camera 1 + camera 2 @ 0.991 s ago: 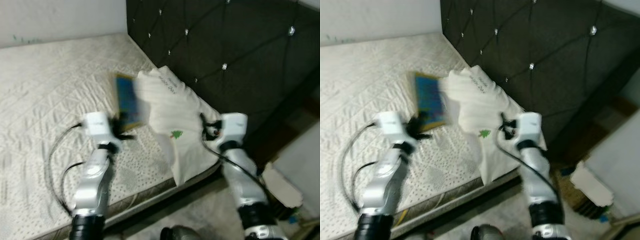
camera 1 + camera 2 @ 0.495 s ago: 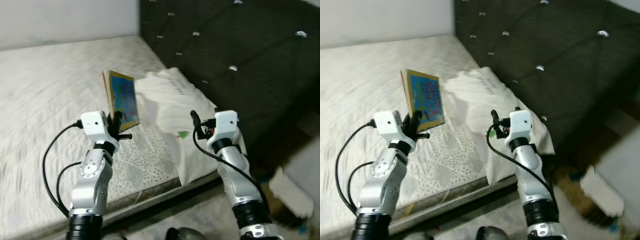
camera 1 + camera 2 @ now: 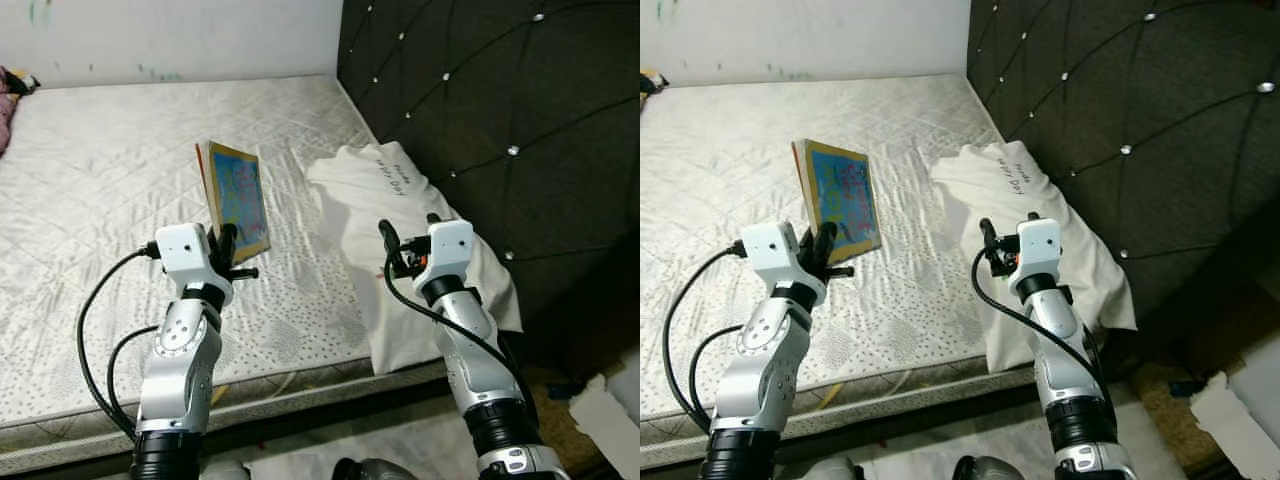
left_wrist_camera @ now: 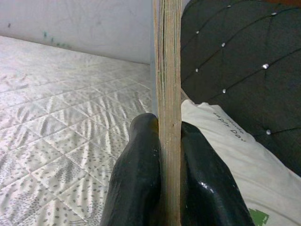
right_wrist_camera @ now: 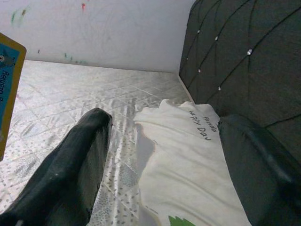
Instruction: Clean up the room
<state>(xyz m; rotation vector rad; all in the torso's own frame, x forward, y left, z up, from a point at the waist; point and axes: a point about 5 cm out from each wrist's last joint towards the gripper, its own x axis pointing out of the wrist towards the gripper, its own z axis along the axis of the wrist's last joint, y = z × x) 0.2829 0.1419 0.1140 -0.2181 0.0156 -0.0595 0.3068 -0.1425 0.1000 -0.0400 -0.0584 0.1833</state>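
Observation:
My left gripper is shut on the lower edge of a thin picture book with a blue cover, holding it upright above the mattress. In the left wrist view the book's edge stands between the two black fingers. My right gripper is open and holds nothing, raised over a white pillow with black lettering that lies against the headboard. The right wrist view looks between the spread fingers at the pillow.
A dark tufted headboard rises on the right. A white wall stands behind the bed. Pink cloth lies at the mattress's far left. Cardboard and paper lie on the floor at the lower right, past the bed's near edge.
The whole view has shifted and sharpened, so the camera has moved. My left gripper still holds the book upright; the right gripper stays open over the pillow.

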